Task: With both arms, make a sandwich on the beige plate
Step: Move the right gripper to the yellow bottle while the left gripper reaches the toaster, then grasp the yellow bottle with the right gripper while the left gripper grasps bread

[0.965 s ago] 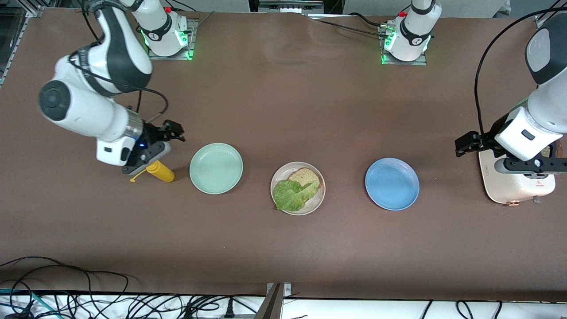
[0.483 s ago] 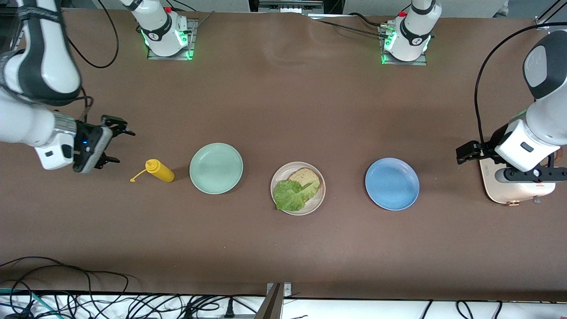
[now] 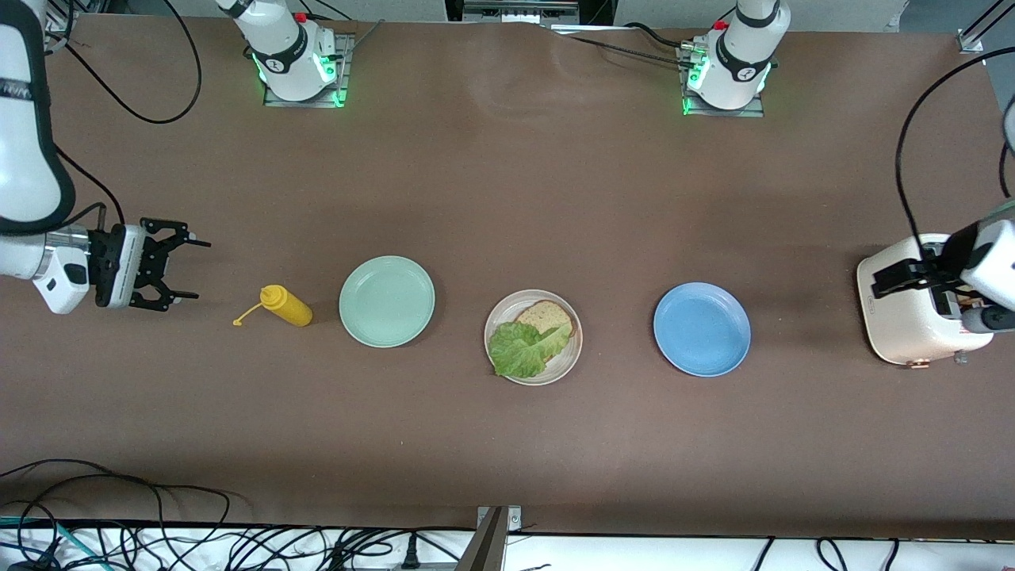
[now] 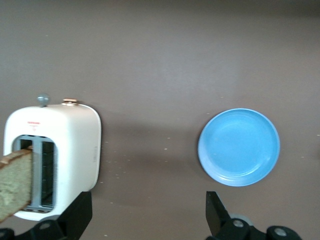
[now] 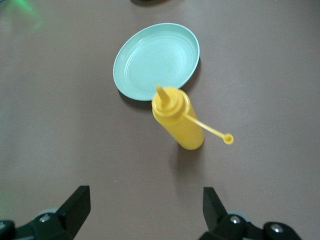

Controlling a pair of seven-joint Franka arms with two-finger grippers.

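A: What's on the beige plate [image 3: 572, 342]?

B: One bread slice [image 3: 547, 316] under a lettuce leaf [image 3: 523, 349].

A: The top slice [image 4: 14, 185]?

B: In the toaster [image 3: 900, 317]. Left gripper [image 3: 912, 274] hangs over it, jaws apart; pinch squarely, lift straight up. Right gripper [image 3: 178, 266] waits empty and wide open near the mustard bottle [image 3: 287, 306].

White toaster [image 4: 70, 150] (bread slice [image 4: 14, 182] in slot) near blue plate [image 4: 239, 147].
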